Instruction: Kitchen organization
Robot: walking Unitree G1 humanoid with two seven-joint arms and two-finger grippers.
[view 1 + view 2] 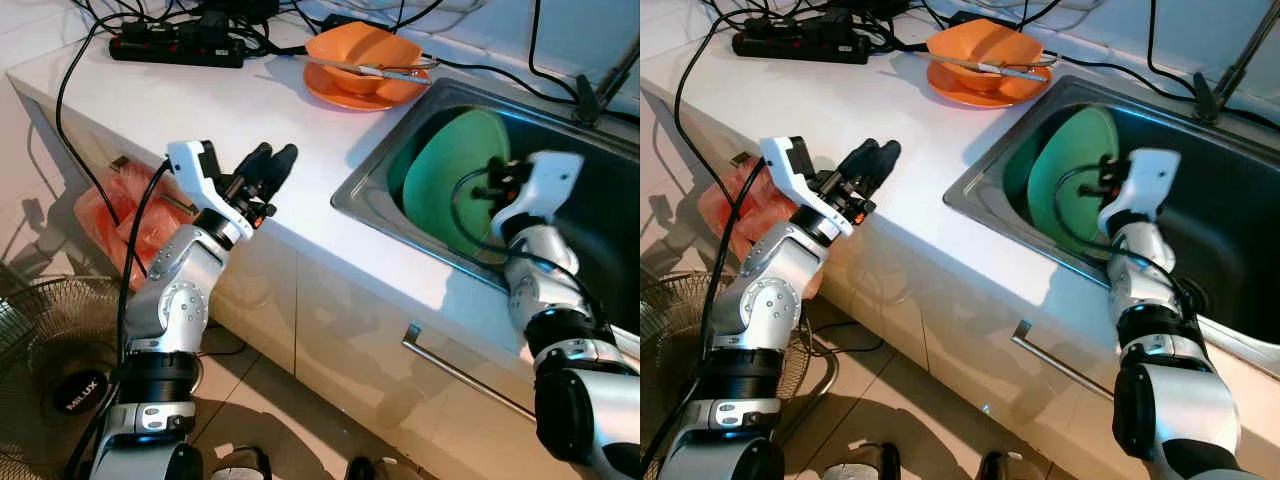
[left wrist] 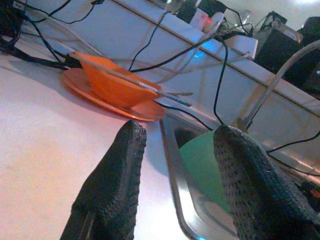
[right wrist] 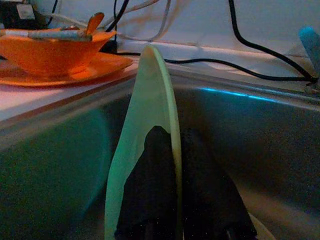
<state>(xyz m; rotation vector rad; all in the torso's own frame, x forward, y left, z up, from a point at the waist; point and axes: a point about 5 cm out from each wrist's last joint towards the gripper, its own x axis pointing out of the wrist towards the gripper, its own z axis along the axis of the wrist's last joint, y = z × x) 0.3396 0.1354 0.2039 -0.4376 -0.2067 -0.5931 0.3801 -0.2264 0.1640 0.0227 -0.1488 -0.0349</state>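
Green plate point(image 3: 150, 125) stands on edge inside the steel sink point(image 1: 365, 180), leaning toward the wall nearest the counter point(image 1: 200, 100). My right gripper point(image 3: 172, 195) is down in the basin with one finger on each face of the plate, closed on its rim — the wrist view shows the edge running up between the two black fingers.

My left gripper point(image 1: 268, 167) hovers at the counter's front edge, fingers partly open and holding nothing, pointed toward the orange bowl point(image 1: 362, 52) on its orange saucer point(image 1: 335, 92). A utensil point(image 1: 385, 71) lies across the bowl. A power strip point(image 1: 175, 47) and cables sit further back.

Assessment of the plate: it looks like rigid plastic or melamine, so light and stiff, unlikely to shatter, but smooth-surfaced and possibly wet from the sink — I judge slip the main hazard. A rim pinch gives little contact area, and the broad disc would tend to swing about the grip. Best hold is deep over the rim, fingers well onto both faces, lifted edge-up clear of the sink wall.
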